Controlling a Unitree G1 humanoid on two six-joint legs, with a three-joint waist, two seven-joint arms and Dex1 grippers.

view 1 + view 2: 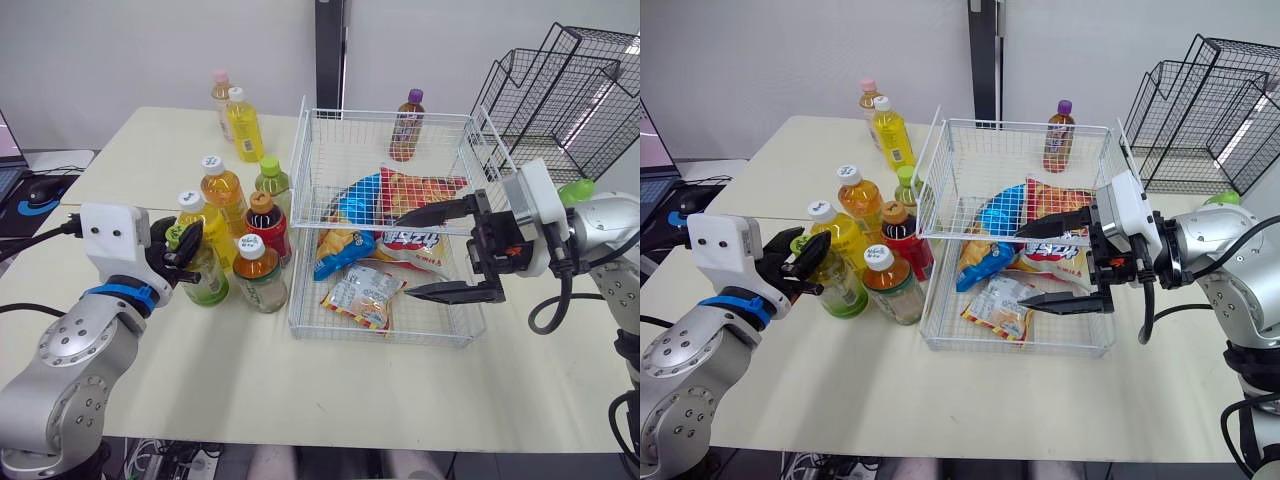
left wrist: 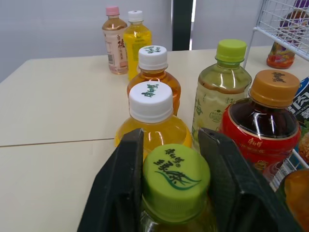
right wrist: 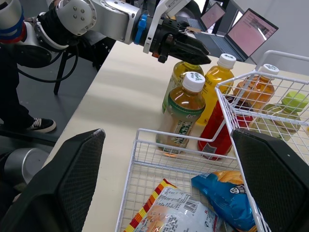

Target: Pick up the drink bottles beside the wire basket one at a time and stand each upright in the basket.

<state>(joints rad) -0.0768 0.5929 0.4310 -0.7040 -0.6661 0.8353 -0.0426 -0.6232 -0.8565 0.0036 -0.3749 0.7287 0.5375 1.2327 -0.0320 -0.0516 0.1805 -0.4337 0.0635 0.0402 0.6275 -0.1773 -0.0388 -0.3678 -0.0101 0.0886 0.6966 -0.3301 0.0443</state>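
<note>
Left wrist view shows left jaws clamped on green-capped bottle [image 2: 176, 186]; right jaws gape apart.

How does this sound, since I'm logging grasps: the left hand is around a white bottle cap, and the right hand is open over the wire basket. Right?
One slip: the left hand is around a green cap, not a white one, as the left wrist view shows. The right hand is open over the wire basket.

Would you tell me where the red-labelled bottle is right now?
In the left eye view, the red-labelled bottle stands upright just left of the wire basket, directly behind the white-capped tea bottle.
</note>
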